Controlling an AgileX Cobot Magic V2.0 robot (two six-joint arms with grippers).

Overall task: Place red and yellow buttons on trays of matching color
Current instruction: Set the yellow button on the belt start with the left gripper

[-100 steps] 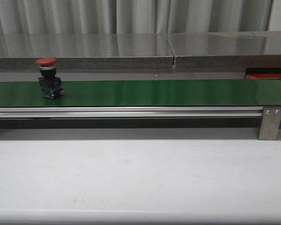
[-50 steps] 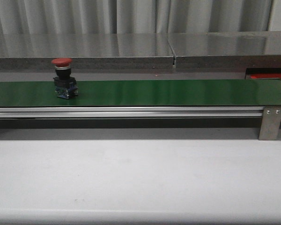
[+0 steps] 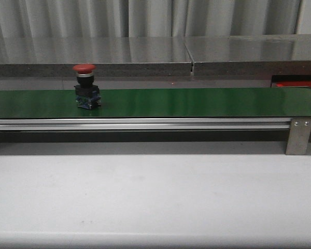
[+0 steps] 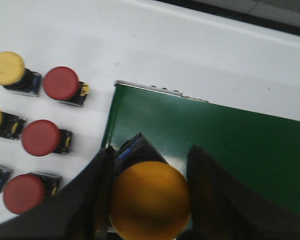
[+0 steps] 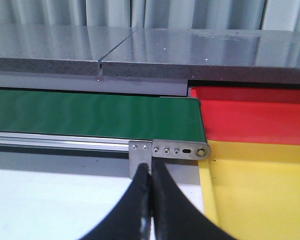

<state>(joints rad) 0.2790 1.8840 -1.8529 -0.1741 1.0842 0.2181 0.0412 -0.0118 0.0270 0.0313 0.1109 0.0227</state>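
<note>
A red button [image 3: 85, 86] stands upright on the green belt [image 3: 197, 101], left of the middle in the front view. My left gripper [image 4: 151, 156] is shut on a yellow button [image 4: 150, 200], its dark fingers [image 4: 97, 185] pressed to either side of the cap, over the belt's end [image 4: 200, 135]. In the right wrist view my right gripper [image 5: 151, 167] is shut on nothing, low in front of the belt's other end. Beside it lie the red tray [image 5: 250, 120] and the yellow tray [image 5: 260, 190]. Neither arm shows in the front view.
Several spare buttons sit on the white table beside the belt's end, among them a yellow one [image 4: 7, 68] and red ones [image 4: 61, 83] [image 4: 40, 137] [image 4: 23, 193]. A metal bracket [image 5: 167, 150] holds the belt's end by the trays. A grey ledge [image 3: 145, 57] runs behind the belt.
The red button has travelled to the right along the belt, staying upright. Nothing else in the front view has moved.
</note>
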